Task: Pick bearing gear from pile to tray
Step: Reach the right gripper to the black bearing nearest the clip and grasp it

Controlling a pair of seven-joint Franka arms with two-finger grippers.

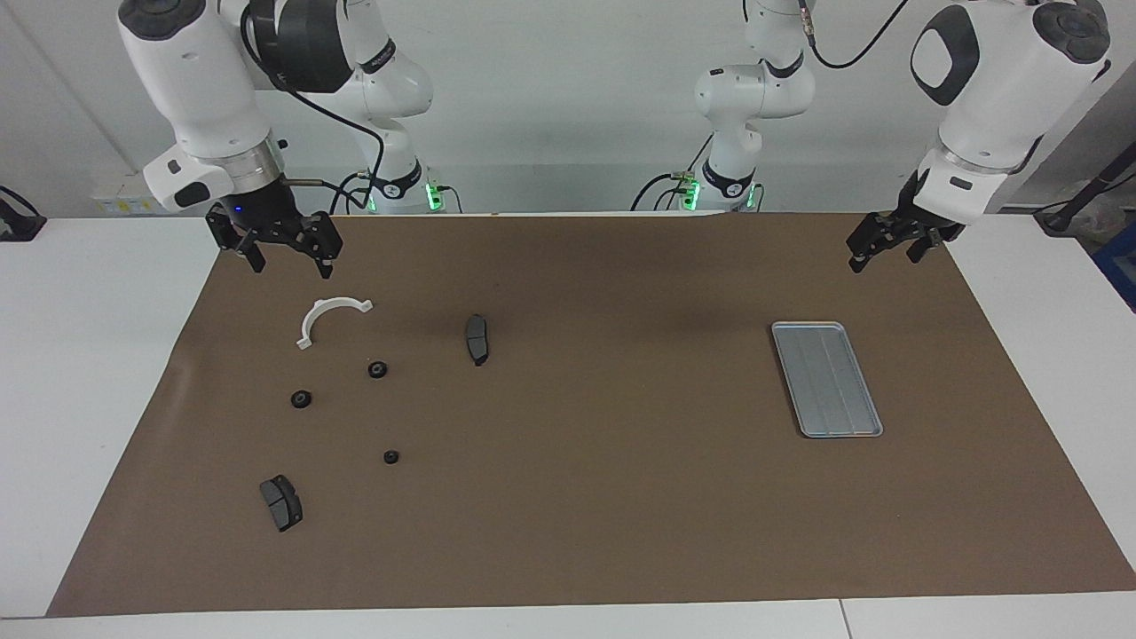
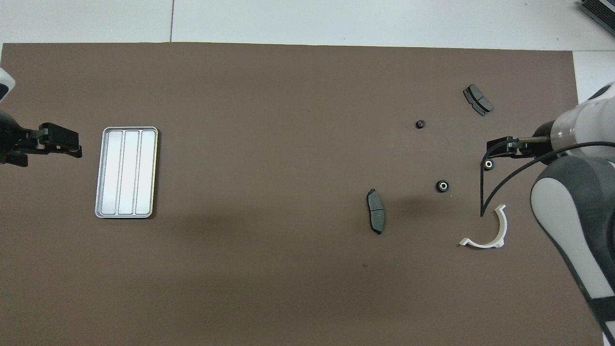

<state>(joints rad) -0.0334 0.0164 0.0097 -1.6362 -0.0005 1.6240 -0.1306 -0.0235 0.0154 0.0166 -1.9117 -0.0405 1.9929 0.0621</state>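
Two grippers hang in the air at the top of the facing view. The right gripper (image 1: 282, 249), upper left, is over the mat's edge just above the white bracket (image 1: 330, 318), and its fingers are spread with nothing between them. The left gripper (image 1: 886, 248), upper right, waits over the mat above the tray (image 1: 825, 382), its fingers likewise parted and empty.

Below the bracket in the left part of the frame lies the pile: the nearest gear (image 1: 378, 369), a second gear (image 1: 302, 399) lower down, and a third gear (image 1: 390, 458) lower still. One brake pad (image 1: 477, 338) sits toward centre and another brake pad (image 1: 281, 502) at lower left.

The gears look small, stiff and light, probably smooth enough to skid or roll if nudged. I'd pinch one across its round rim from straight above, fingers closing evenly.
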